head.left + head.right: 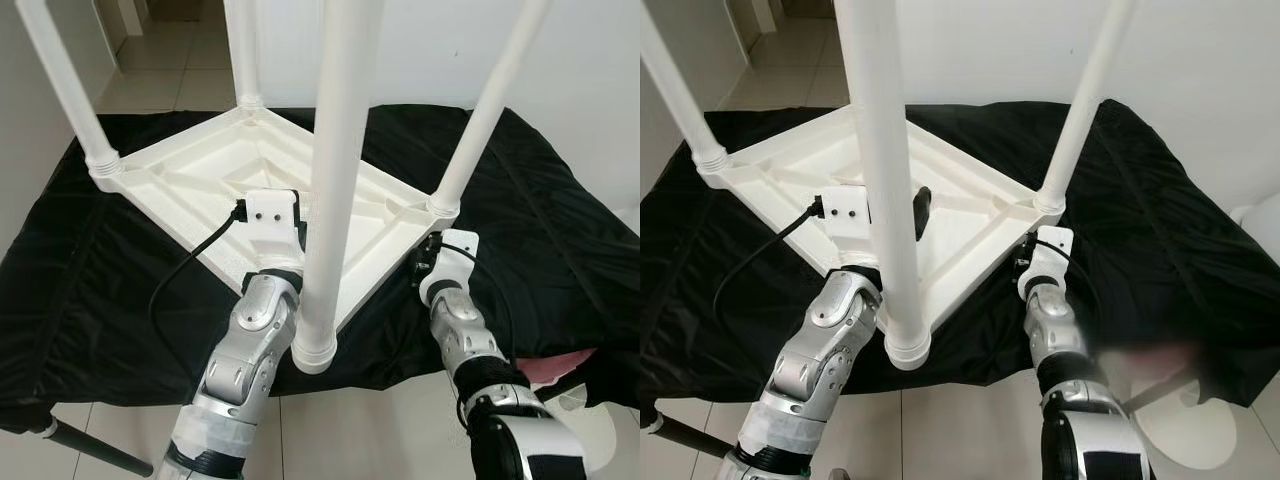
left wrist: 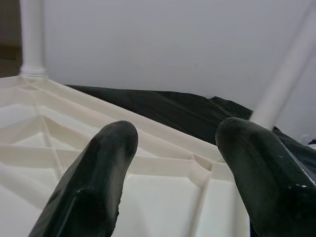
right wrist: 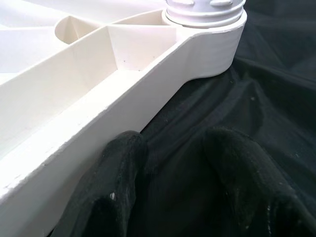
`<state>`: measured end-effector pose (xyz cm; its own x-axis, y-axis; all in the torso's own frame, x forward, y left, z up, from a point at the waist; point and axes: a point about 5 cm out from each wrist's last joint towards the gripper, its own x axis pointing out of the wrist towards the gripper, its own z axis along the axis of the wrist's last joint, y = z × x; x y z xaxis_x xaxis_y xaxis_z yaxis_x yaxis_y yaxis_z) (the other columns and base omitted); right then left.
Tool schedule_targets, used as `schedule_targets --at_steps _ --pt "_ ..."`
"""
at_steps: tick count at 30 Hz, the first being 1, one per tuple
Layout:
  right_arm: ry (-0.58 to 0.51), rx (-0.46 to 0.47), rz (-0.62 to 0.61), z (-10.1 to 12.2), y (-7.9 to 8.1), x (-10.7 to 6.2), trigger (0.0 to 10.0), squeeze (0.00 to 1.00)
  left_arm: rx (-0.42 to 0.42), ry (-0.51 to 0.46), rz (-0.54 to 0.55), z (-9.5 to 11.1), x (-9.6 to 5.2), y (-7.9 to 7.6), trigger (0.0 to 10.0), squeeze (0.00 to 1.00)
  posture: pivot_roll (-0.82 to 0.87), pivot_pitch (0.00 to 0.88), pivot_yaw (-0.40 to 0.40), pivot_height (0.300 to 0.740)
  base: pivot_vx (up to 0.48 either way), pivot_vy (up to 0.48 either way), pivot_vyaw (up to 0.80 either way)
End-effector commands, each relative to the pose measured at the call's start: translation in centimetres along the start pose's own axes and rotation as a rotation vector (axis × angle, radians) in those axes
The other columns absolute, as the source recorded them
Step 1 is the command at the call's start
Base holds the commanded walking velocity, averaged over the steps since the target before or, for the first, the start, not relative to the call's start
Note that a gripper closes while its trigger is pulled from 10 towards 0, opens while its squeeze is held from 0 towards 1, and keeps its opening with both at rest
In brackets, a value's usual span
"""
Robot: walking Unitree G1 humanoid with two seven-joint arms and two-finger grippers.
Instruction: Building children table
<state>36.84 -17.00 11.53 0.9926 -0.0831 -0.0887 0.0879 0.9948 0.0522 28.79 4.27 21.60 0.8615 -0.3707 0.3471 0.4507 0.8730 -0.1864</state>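
Note:
A white plastic children's table (image 1: 200, 170) lies upside down on a black cloth (image 1: 560, 230), and its legs stand straight up. The near leg (image 1: 335, 150) rises between my two arms, and the right leg (image 1: 490, 110) sits in its corner socket (image 3: 205, 29). My left gripper (image 2: 173, 136) hovers open over the ribbed underside, just behind the near leg, with nothing between its fingers. My right gripper (image 3: 173, 140) rests low on the cloth at the table's right edge, below the right leg's socket. It is open, with one finger (image 3: 123, 163) against the rim.
The cloth covers a low surface whose front edge runs just below the near leg's corner. Tiled floor (image 1: 170, 60) lies behind, and white walls stand at the back right and left. A white round base (image 1: 1185, 430) and a pink item (image 1: 560, 365) sit at the lower right, with a dark rod (image 1: 90, 450) at the lower left.

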Motion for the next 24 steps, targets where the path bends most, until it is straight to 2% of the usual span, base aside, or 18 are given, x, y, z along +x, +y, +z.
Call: schedule_targets --at_steps 1,10,15,19,24 --pt "-0.018 -0.02 0.086 0.7 1.9 0.4 10.0 0.0 -0.013 0.023 -0.253 -0.3 -0.4 -2.2 10.0 0.0 0.02 0.1 0.033 0.74 0.0 0.0 0.0" --pt "-0.014 -0.022 0.068 0.9 2.8 0.9 10.0 0.0 -0.029 0.037 -0.276 -0.4 -0.7 -3.0 10.0 0.0 0.02 0.113 0.048 0.74 0.0 0.0 0.0" --pt "-0.03 -0.009 0.018 0.8 3.0 0.9 10.0 0.0 -0.03 0.043 -0.277 -0.5 -0.9 -3.3 10.0 0.0 0.03 0.114 0.044 0.74 0.0 0.0 0.0" --pt "-0.073 0.04 -0.026 0.2 2.0 0.3 10.0 0.0 0.01 0.052 -0.256 -0.5 -1.1 -2.4 10.0 0.0 0.05 0.112 0.031 0.74 0.0 0.0 0.0" --pt "-0.123 0.014 -0.042 -0.7 0.0 -1.0 10.0 0.0 0.059 0.066 -0.288 -0.1 -1.7 -0.8 10.0 0.0 0.05 0.111 0.034 0.74 0.0 0.0 0.0"
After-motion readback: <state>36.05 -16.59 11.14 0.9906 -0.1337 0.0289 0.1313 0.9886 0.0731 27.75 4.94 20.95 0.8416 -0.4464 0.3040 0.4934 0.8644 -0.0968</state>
